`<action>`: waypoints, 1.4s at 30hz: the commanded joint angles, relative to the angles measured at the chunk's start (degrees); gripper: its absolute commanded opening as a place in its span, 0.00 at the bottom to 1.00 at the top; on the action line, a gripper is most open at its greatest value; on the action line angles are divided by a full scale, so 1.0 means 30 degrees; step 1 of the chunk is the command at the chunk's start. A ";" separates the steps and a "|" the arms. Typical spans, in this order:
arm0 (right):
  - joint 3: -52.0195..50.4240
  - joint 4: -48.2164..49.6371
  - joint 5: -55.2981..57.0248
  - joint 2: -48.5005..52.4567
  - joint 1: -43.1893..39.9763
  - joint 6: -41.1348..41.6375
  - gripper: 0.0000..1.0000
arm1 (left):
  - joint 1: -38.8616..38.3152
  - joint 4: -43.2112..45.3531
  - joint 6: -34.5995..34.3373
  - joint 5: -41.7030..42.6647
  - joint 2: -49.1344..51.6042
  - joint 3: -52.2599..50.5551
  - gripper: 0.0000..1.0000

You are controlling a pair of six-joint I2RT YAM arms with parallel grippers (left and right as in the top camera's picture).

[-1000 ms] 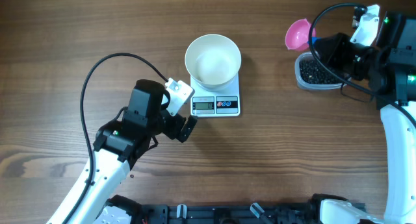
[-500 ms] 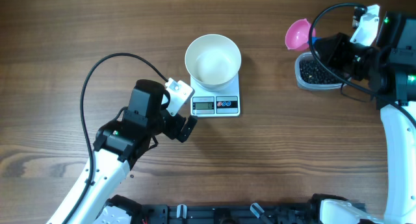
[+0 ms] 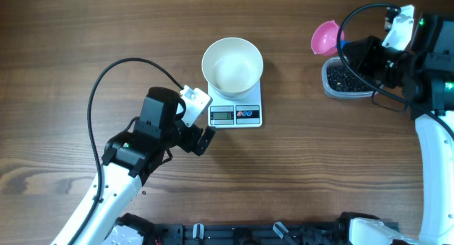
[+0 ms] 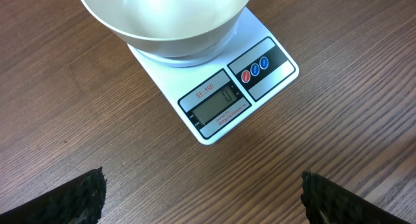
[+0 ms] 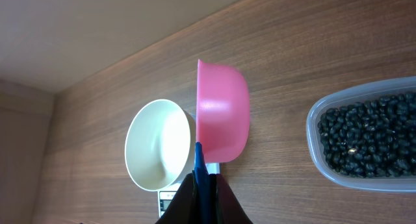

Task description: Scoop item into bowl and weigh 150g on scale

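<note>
The white bowl stands empty on the small white scale, whose display shows 0 in the left wrist view. My left gripper hovers just left of the scale's display edge, open, its fingertips wide apart over bare wood. The black beans lie in a clear tub at the right. My right gripper is shut on the blue handle of a pink scoop, held on its side above the table, left of the tub. The scoop's inside is visible in the overhead view.
The table is brown wood. The left arm's black cable loops over the table left of the bowl. In the right wrist view the bowl and the scale lie beyond the scoop, the tub to the right.
</note>
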 commanded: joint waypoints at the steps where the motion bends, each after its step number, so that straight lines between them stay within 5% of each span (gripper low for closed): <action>1: 0.0444 -0.0044 0.0197 0.0044 -0.0044 -0.0364 0.04 | 0.0080 0.0066 0.0168 0.0095 0.0073 -0.0073 1.00; 24: 0.0444 -0.0816 0.0838 0.0044 -0.0044 -0.3271 0.04 | 0.0087 0.0066 0.0168 0.0095 0.0073 -0.0073 1.00; 42: 0.0444 -0.0969 0.1683 0.0044 -0.0044 0.2783 0.04 | 0.0087 0.0058 0.0168 0.0095 0.0073 -0.0073 1.00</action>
